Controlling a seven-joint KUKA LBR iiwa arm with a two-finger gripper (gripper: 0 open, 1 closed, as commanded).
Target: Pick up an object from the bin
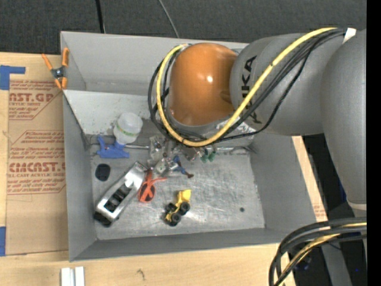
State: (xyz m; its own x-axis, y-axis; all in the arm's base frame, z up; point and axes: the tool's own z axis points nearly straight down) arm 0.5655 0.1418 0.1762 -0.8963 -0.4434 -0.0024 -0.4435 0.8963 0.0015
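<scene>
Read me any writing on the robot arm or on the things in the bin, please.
"K": a large black letter on the grey arm; the letters after it are crossed by cables and cannot be read.
Things in the bin: no writing that can be read.

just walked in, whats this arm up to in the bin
The KUKA arm reaches in from the right, and its gripper is low over the middle of the grey bin. It sits next to a red-handled tool and a silver and black stapler-like thing. A yellow toy vehicle lies nearer the front, and a white cap and a blue piece lie at the back left. Whether it has hold of anything cannot be told.
</scene>
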